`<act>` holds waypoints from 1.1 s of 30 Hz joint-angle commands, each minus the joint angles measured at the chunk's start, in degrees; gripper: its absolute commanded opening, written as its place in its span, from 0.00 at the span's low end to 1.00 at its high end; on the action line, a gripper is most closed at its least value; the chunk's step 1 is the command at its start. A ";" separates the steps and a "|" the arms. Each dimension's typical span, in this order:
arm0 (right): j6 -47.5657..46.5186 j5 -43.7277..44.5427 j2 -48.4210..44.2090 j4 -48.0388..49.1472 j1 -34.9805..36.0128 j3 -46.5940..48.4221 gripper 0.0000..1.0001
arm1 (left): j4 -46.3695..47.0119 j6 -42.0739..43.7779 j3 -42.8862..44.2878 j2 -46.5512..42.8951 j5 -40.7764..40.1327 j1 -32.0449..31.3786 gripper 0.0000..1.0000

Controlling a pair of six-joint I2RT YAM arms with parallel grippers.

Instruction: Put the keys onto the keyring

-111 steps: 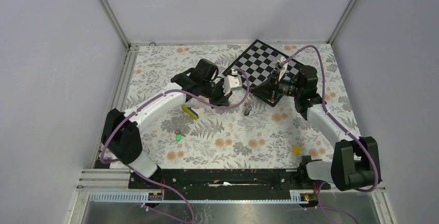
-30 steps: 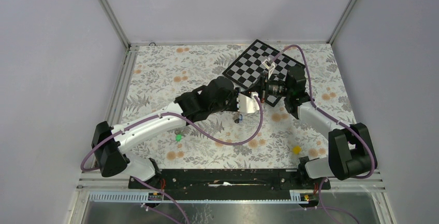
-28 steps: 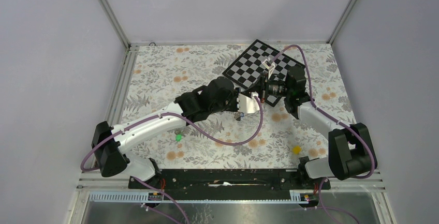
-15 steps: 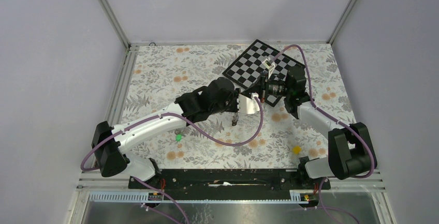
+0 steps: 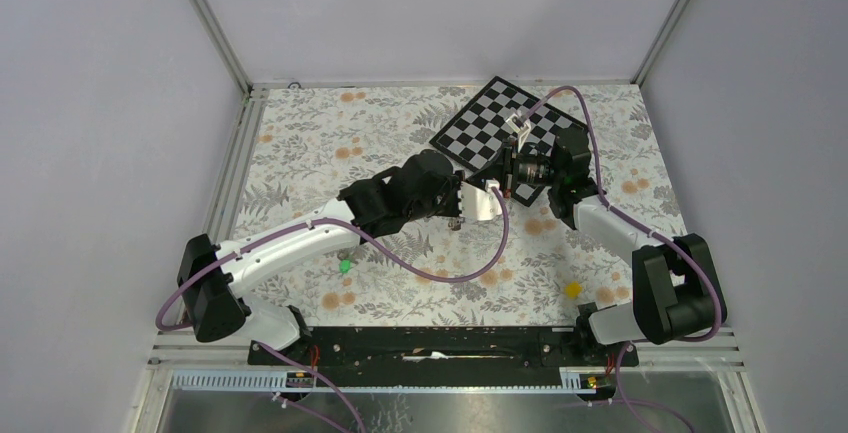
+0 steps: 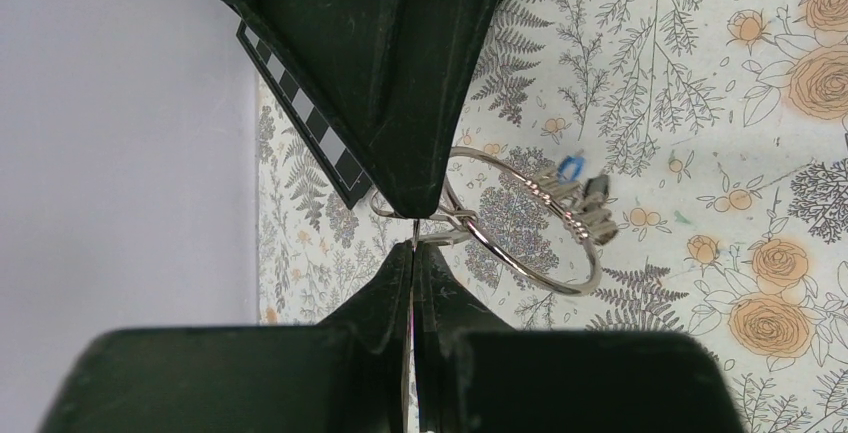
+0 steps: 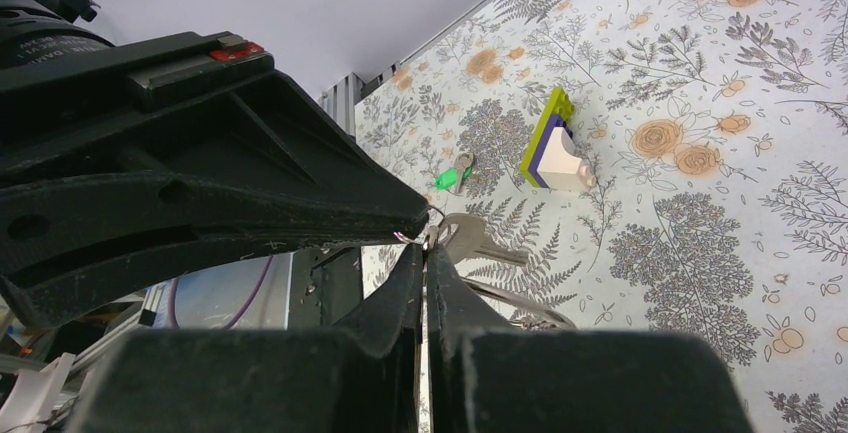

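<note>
Both hands pressed shut, tip to tip, on the thin silver wire keyring (image 6: 510,261). The left hand (image 6: 413,251) pinches the wire and the right hand (image 7: 425,253) nips the same spot. My read: 1 anchors, the other works the coil for threading. Ring is held above the floral tabletop (image 5: 300,133), with the blue-headed key (image 6: 572,165) and black-headed key (image 6: 598,195) on its far side. Green-headed key (image 5: 345,265) lies loose on the tabletop. Vs 3.7 s ago: left arm was already stretched toward the right arm, now slightly higher; green key unmoved
</note>
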 commanded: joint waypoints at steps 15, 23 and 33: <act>0.73 -2.80 0.57 3.84 1.66 0.40 0.00 | 3.29 0.25 0.97 0.42 -0.43 -0.61 0.00; -1.05 -1.64 0.47 1.28 1.66 0.73 0.00 | 3.20 0.25 0.87 0.25 -0.49 -0.73 0.00; -3.45 0.34 0.42 -2.00 1.83 1.27 0.00 | 3.20 0.29 0.73 -0.02 -0.07 -0.76 0.00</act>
